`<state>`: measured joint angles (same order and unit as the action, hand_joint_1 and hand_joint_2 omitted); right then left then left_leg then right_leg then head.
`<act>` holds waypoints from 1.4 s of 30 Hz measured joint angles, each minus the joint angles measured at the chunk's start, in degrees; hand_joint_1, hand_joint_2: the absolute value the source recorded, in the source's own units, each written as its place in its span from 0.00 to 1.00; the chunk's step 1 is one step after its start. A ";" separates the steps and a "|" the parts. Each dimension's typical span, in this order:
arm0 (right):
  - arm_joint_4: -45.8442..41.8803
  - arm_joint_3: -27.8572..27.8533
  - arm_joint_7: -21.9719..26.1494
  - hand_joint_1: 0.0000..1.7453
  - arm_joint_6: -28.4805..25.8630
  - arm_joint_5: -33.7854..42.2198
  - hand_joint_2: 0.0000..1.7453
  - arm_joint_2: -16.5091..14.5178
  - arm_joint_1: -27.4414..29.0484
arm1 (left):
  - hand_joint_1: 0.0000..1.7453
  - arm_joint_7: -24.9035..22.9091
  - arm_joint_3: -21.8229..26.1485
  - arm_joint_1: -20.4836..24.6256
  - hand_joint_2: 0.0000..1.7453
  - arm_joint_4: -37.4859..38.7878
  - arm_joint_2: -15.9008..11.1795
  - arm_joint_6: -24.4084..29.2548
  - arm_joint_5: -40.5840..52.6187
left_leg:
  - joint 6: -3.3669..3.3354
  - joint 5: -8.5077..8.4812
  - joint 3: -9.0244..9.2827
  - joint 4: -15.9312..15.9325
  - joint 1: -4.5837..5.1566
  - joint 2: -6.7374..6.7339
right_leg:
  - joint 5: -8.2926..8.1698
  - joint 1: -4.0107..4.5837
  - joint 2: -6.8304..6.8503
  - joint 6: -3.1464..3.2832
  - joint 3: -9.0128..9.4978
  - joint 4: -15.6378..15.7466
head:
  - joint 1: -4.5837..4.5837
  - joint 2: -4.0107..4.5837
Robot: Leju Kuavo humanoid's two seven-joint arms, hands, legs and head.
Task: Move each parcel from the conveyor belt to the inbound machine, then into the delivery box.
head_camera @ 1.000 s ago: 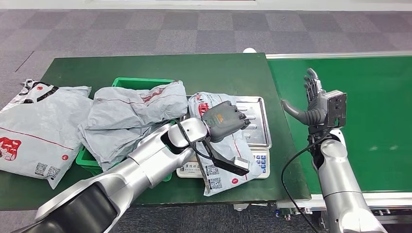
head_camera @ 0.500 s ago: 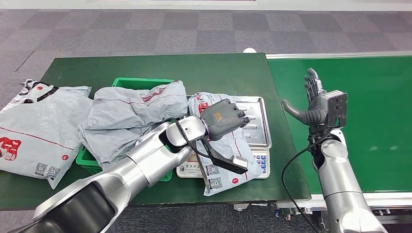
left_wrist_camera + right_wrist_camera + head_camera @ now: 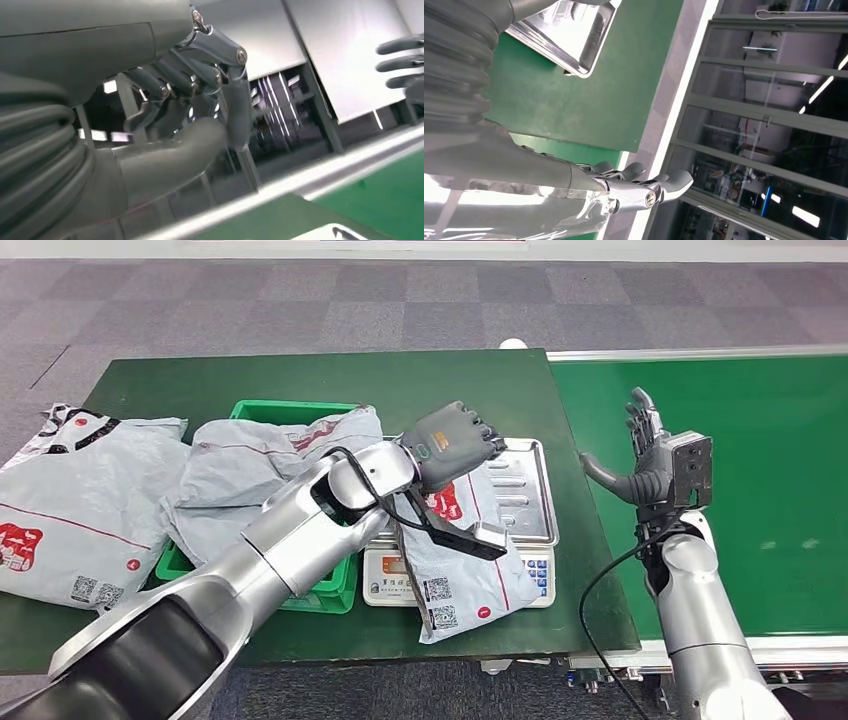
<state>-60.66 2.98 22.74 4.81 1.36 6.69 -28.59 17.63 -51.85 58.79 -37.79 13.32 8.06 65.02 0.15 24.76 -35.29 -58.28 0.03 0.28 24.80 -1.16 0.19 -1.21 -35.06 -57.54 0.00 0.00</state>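
A grey parcel with red print lies across the scale's steel tray, its lower end hanging over the front. Its upper end runs up under my left hand, whose curled fingers seem to pinch it; the hand hovers above the tray's far-left corner. In the left wrist view the left hand has fingers bent against the thumb, and no parcel shows there. My right hand stands upright and empty with fingers spread at the conveyor belt's left edge. The right wrist view shows the right hand and the tray.
A green delivery box left of the scale holds crumpled grey parcels. Another grey parcel lies at the table's left end. The green table borders the belt. The scale's display faces me.
My left hand has risen above the parcel's upper end, which has shifted. The right hand stayed nearly still.
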 joint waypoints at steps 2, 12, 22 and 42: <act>-0.45 -0.44 -0.48 0.00 -0.16 -0.21 1.00 0.02 0.29 | 0.00 1.81 2.23 -0.35 1.00 0.35 0.16 -4.99 -5.23 | 0.00 0.00 0.01 0.00 0.00 0.01 | 0.00 0.00 0.01 0.00 -0.01 0.01 | 0.00 0.00; 0.12 -2.73 2.57 0.00 0.88 -0.40 1.00 0.16 3.24 | 0.00 -2.87 6.27 -5.70 1.00 8.66 2.91 -1.44 -12.42 | -0.04 0.04 -0.02 0.00 0.01 0.01 | 0.01 -0.01 0.02 -0.01 -0.02 0.01 | 0.00 0.00; 4.01 -2.74 4.44 0.00 0.97 0.80 1.00 0.11 2.37 | 0.00 -4.31 9.46 -8.17 1.00 11.79 3.80 -3.79 -18.16 | -0.03 0.03 -0.02 0.01 0.00 0.03 | 0.01 0.00 0.06 -0.01 0.00 0.00 | 0.00 0.00; 4.00 -2.74 4.99 0.00 0.31 -0.15 1.00 -1.43 4.67 | 0.00 -3.82 6.36 -7.91 1.00 15.98 6.16 -13.97 -10.94 | -0.06 0.04 0.12 0.01 0.01 0.12 | 0.04 0.00 0.26 -0.03 0.24 0.01 | 0.00 0.00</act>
<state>-56.65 0.24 27.74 5.11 1.21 5.26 -23.91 13.81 -45.49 50.88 -21.81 19.47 -5.90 54.08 0.09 24.80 -35.17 -58.27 0.04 0.41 24.84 -1.16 0.45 -1.24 -34.82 -57.52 0.00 0.00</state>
